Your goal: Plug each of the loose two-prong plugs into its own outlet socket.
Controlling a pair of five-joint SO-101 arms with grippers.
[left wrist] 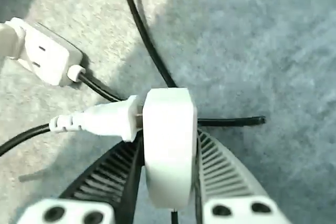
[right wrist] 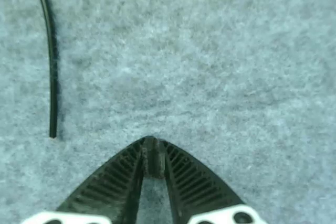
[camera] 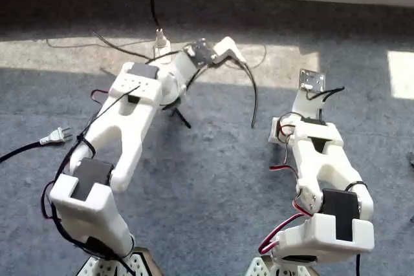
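White rectangular socket [left wrist: 169,161], lower centre, sat clamped in your left gripper [left wrist: 170,139], white plug [left wrist: 113,119] nearly seated; it needed a straight, level push. Your right gripper [right wrist: 151,163] was closed, empty.

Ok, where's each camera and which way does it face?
High view: fixed overhead, facing down on carpet; left arm and right arm show.
Left wrist view: on that wrist, facing along the left claw, shut on a white socket.
Right wrist view: on that wrist, looking down past the shut right claw.
Shared: high and left wrist both show that socket.
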